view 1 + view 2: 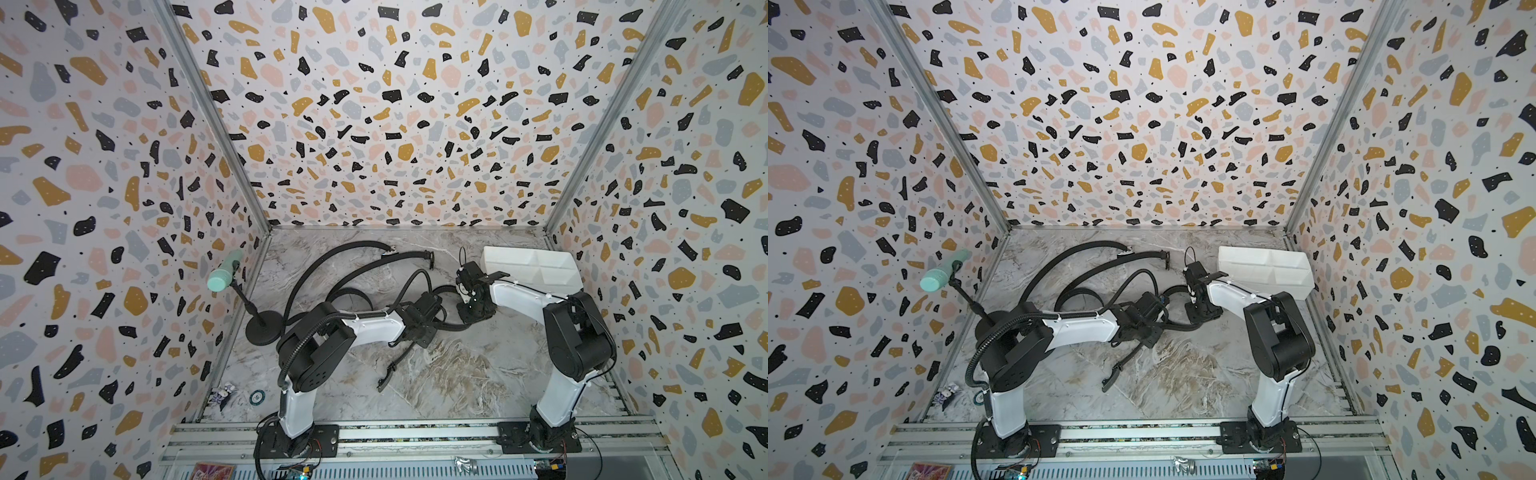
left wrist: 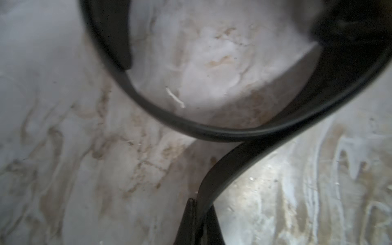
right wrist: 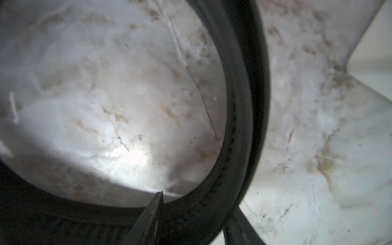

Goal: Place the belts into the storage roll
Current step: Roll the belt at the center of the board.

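Mic stand is set at the counter's left edge. A round token lies by the near left corner, print too small to be read. Belts are sprawled mid-counter, partly hidden under both arms. Left jaws are clamped on one strap. Right jaws are set astride a belt loop; grip cannot be told. Storage roll is parked at the far right corner, overlapped by the right arm.
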Tool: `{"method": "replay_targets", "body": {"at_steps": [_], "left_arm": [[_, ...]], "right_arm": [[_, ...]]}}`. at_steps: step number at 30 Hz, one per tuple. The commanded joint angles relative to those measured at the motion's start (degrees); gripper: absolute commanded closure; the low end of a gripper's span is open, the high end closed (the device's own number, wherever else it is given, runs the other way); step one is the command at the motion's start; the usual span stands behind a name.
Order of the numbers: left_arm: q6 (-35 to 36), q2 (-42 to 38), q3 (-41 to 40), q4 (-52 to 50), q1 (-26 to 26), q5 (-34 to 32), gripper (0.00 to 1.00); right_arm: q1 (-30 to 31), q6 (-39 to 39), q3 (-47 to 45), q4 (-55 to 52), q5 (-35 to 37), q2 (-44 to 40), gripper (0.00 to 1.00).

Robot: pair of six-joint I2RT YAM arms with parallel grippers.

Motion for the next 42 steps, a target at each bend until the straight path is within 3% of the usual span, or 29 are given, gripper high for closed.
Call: {"method": "replay_targets", "body": {"at_steps": [1,12,24,32,39,42], "left_arm": [[0.4,1.0,-1.7,-7.7,4.5,-9.3,1.0],[0.0,-1.5,-1.8,-11.5,6.0,-12.5,1.0],[0.9,-3.2,-2.4,-11.1,5.5,-6.1,1.0],[3.6,-0.5,1.7,-13.2,2.1,-4.2,1.0],[3.7,-0.8,0.9,-13.1,1.7,-6.1,1.0],[4.5,-0.4,3.0,-14.3,1.8,-8.8,1.0]], "right_arm": [[-1.3,0.1,-3.7,-6.1,3.3,-2.2,0.55],[-5.3,0.6,-7.9,-4.7,4.3,-3.0,0.48],[-8.3,0.2,-8.0,0.7,-3.5,-1.9,0.45],[-11.6,2.7,-10.1,7.4,-12.7,-2.5,0.28],[-14.3,4.5,-11.7,9.6,-13.1,-3.3,0.35],[-15.4,5.0,-12.6,9.8,-12.5,-3.7,0.49]]}}
